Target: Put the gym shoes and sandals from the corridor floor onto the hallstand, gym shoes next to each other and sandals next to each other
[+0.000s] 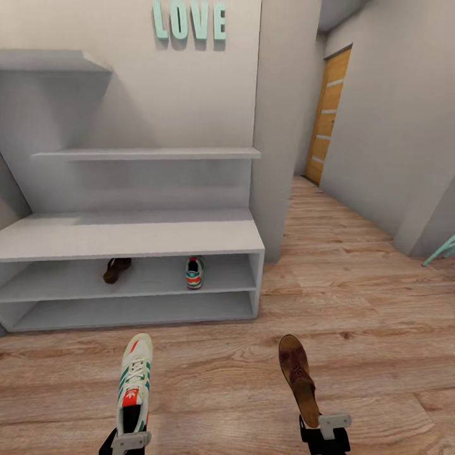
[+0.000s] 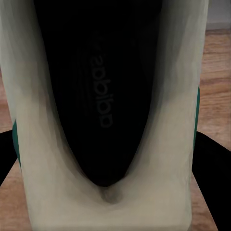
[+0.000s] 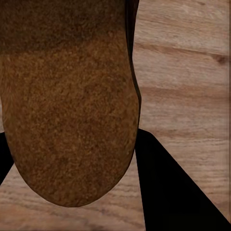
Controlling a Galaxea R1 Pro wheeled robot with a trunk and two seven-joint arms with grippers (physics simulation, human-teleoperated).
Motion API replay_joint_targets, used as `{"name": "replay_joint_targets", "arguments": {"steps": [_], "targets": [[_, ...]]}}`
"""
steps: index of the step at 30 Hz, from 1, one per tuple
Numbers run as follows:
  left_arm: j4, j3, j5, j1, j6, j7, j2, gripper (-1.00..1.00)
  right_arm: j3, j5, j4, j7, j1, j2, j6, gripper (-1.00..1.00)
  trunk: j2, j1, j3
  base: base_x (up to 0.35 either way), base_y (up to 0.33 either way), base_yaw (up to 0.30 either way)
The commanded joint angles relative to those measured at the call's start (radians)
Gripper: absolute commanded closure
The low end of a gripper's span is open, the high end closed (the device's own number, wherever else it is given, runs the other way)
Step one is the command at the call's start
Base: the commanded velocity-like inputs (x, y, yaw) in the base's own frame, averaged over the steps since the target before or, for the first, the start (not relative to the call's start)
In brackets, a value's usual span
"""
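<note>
Home corridor, hallstand [image 1: 133, 237], probably entryway

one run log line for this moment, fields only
left gripper: holds gym shoe | right gripper: holds sandal | hallstand: sneaker, second sandal on shelf

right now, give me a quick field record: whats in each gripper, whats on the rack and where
left gripper: shut on a gym shoe, toe pointing toward the rack
right gripper: shut on a sandal, toe pointing toward the rack
hallstand: straight ahead against the wall
upper open shelf: second sandal toward the left, second gym shoe toward the right, apart from each other
lowest shelf: nothing visible
corridor floor: no other shoes visible on it
</note>
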Motion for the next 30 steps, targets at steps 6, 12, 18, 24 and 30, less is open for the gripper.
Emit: {"name": "replay_joint_targets", "arguments": {"steps": [6,12,18,24,30], "targets": [[0.001,-0.01,-0.003,-0.001,0.0,0.003,-0.002,1.0,0.009,-0.016,-0.001,0.0,0.0,0.004,-0.003,1.0,0.0,0.0,-0.001,0.0,0.0,-0.009],[-0.027,-0.011,-0.003,-0.041,0.13,-0.005,-0.009,1.0,-0.075,-0.035,-0.004,-0.003,0.0,-0.055,-0.002,1.0,0.0,0.0,-0.001,0.0,0.0,-0.005],[-0.104,-0.011,0.002,-0.209,0.487,-0.008,-0.013,1.0,-0.296,-0.093,-0.008,0.002,0.0,-0.182,-0.001,1.0,0.0,0.0,-0.001,0.0,0.0,0.0],[-0.119,-0.009,0.006,-0.372,0.754,-0.009,-0.015,1.0,-0.331,-0.103,-0.009,0.0,0.0,-0.225,-0.001,1.0,0.0,0.0,-0.001,0.0,0.0,0.0],[-0.12,-0.006,0.008,-0.48,0.899,-0.007,-0.012,1.0,-0.333,-0.103,-0.009,0.001,0.0,-0.222,-0.001,1.0,0.0,0.0,-0.001,0.0,0.0,0.0]]}}
